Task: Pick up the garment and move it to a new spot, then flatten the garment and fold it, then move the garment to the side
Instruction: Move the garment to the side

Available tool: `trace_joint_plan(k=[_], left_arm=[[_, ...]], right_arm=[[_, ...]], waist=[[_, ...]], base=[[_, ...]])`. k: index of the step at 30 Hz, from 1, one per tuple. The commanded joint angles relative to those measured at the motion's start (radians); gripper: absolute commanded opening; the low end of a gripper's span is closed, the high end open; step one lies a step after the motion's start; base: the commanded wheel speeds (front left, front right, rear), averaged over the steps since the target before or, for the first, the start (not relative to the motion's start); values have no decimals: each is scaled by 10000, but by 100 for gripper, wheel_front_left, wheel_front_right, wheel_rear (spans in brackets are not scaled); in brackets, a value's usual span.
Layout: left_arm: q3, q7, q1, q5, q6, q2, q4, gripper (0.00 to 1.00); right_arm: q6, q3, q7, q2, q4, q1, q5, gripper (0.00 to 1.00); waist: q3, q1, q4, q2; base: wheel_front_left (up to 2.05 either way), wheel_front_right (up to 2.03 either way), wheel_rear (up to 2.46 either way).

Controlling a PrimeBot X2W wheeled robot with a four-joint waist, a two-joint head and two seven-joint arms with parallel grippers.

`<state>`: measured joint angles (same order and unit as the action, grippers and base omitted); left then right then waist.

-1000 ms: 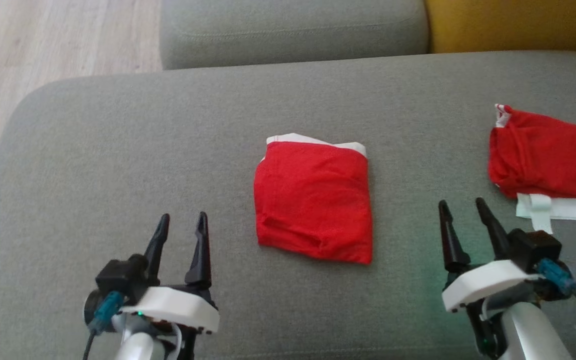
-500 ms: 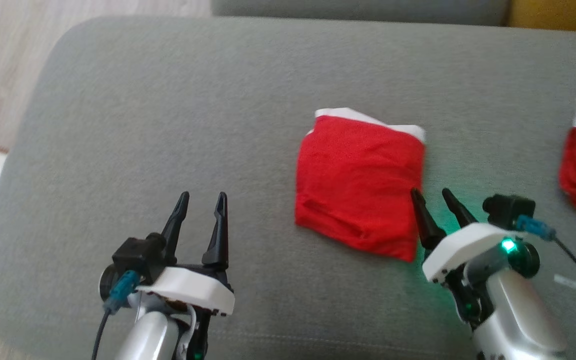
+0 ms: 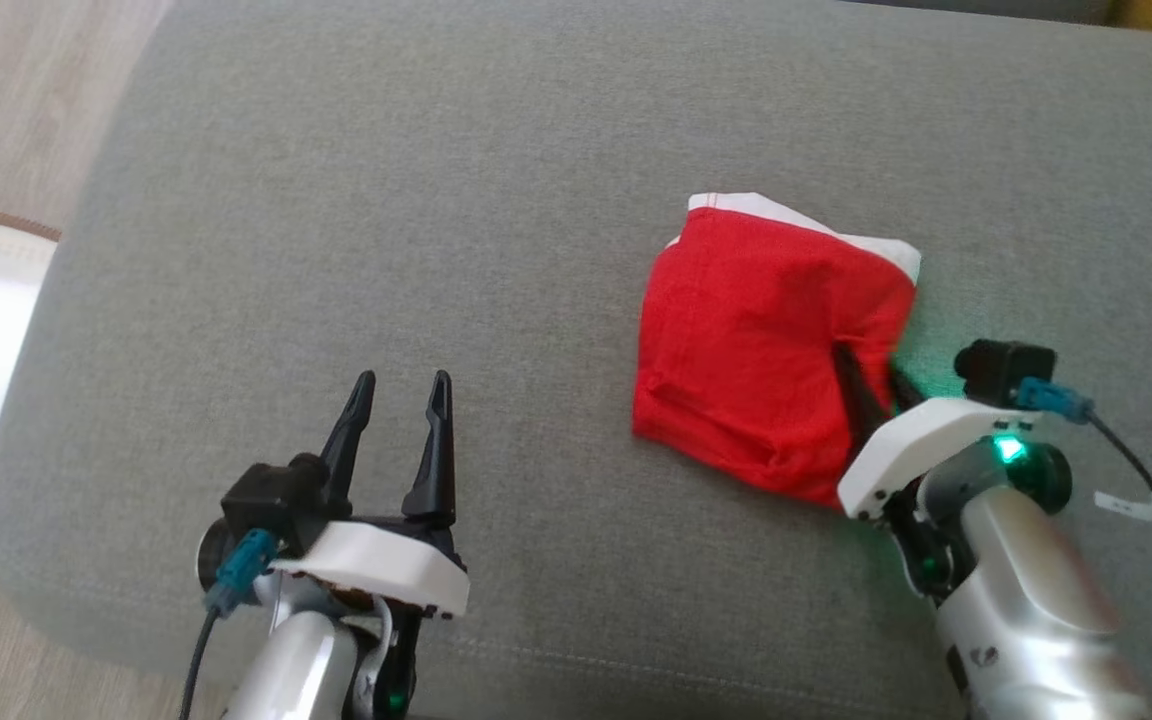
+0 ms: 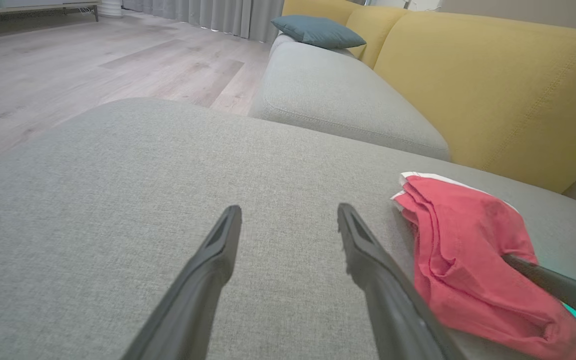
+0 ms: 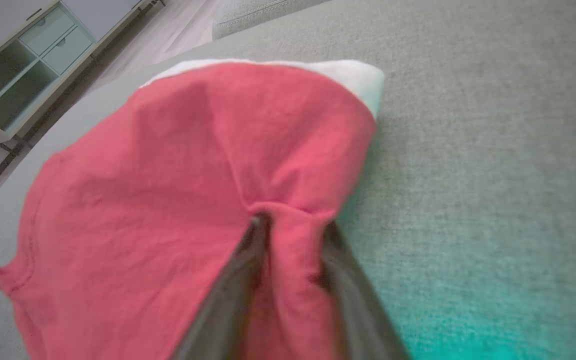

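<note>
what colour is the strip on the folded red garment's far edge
White; the red garment's strip shows best in head view.

**Cloth, Plastic and Wood**

The garment (image 3: 756, 330) was thin red cloth, matt, with a white band at its far edge. The sofa cushion (image 3: 386, 200) was coarse grey woven fabric. The left gripper (image 3: 403, 380) had matt black plastic fingers under a glossy white shell. The floor (image 4: 68, 50) was pale, smooth wood planking.

Right hand (image 3: 868, 362) tips — either side of garment (image 3: 746, 320) fold
</note>
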<state>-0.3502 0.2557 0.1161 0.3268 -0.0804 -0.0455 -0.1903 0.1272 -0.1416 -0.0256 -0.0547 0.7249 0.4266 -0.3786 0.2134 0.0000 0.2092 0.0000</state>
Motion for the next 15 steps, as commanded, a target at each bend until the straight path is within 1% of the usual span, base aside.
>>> trace_joint_plan(k=[1, 3, 8, 11, 13, 15], left_arm=[[319, 61, 445, -70, -32, -47, 306, 100], [380, 61, 501, -86, -34, -47, 351, 100], [449, 61, 529, -151, -1, -47, 431, 100], [491, 61, 547, -206, 37, -47, 443, 100], [518, 61, 579, -255, 69, -47, 440, 100], [559, 61, 637, -294, 92, -47, 446, 100]], right_arm=[[35, -399, 142, 45, -68, 128, 1, 0], [35, -549, 354, 45, 21, 237, 304, 0], [35, -609, 880, -47, -47, 558, 1711, 0], [35, -806, 1001, -559, -423, 767, 2572, 0], [35, -1139, 938, -1074, -754, 880, 2970, 0], [35, -1499, 770, -1696, -1092, 995, 3124, 0]], waist=[[-11, 0, -107, 0], [-21, 0, -267, 0], [-86, 0, -841, 0], [-95, 0, -1256, 0], [-90, 0, -1558, 0], [-71, 0, -1870, 0]], base=[[0, 0, 0], [0, 0, 0], [0, 0, 0], [0, 0, 0], [0, 0, 0], [0, 0, 0]])
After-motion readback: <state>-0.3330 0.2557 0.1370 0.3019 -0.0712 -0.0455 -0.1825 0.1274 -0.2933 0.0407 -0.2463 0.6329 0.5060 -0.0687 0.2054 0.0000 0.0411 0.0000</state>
